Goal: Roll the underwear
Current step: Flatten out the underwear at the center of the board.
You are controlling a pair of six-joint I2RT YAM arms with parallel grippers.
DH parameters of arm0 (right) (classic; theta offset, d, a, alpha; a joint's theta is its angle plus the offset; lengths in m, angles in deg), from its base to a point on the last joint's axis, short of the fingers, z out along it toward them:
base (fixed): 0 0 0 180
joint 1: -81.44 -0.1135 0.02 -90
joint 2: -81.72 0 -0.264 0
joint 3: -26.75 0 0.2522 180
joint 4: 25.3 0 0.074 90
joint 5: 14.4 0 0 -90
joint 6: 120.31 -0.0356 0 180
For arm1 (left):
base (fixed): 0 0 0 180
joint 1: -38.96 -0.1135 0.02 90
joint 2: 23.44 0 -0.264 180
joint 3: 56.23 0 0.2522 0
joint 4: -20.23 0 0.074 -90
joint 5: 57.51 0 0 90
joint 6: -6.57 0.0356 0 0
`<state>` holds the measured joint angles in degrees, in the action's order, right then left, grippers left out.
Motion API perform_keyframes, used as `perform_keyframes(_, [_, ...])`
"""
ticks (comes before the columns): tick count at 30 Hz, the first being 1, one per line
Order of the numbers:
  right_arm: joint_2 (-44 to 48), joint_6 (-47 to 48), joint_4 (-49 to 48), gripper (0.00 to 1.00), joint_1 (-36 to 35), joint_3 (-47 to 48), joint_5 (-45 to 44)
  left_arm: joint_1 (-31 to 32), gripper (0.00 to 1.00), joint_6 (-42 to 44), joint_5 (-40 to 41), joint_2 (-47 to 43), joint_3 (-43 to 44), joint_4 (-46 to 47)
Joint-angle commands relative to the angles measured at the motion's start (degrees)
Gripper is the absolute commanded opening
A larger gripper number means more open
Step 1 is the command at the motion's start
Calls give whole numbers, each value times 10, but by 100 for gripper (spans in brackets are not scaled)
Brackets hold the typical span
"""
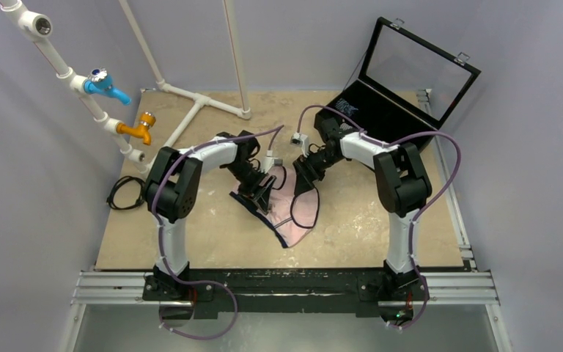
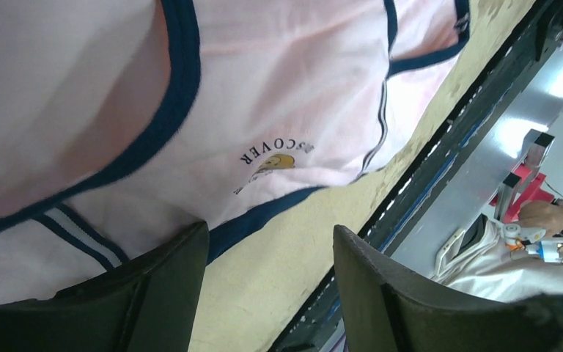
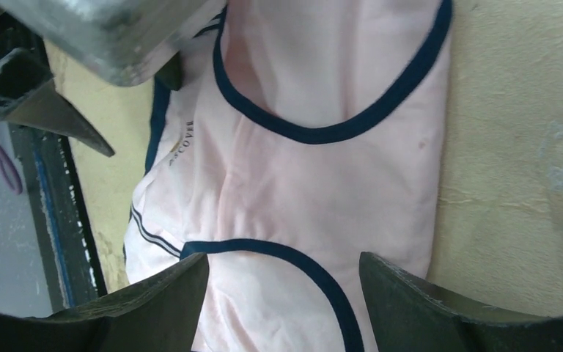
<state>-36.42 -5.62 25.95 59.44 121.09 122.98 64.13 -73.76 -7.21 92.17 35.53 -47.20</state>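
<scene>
Left claw (image 2: 267,246) released, tilted over underwear (image 2: 286,95) | right claw (image 3: 282,268) released, angled down above it

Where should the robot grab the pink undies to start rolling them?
Pinch the pale pink fabric briefs by the thick navy trim along an outer edge, coming straight down from above. They lie flat and limp on the tan table, so probably only a hemmed edge gives something to catch.

An open black clear-lidded case (image 1: 381,111) sits far right on the beige tabletop (image 1: 190,238). A coiled black cable (image 1: 123,193) lies at its left edge.
</scene>
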Motion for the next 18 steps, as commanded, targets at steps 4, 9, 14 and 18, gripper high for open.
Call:
perform_keyframes(4, [21,-6,-19,78,1,-4,-118,-3,62,26,35,-55,-36,-32])
perform_keyframes(9, [36,38,37,81,1,18,-91,-2,62,18,13,-66,-39,-17])
perform_keyframes(14, [50,81,101,83,0,48,0,-4,62,21,-64,-67,15,-21])
perform_keyframes(18, [94,101,102,84,0,28,42,-19,63,3,-131,-85,51,4])
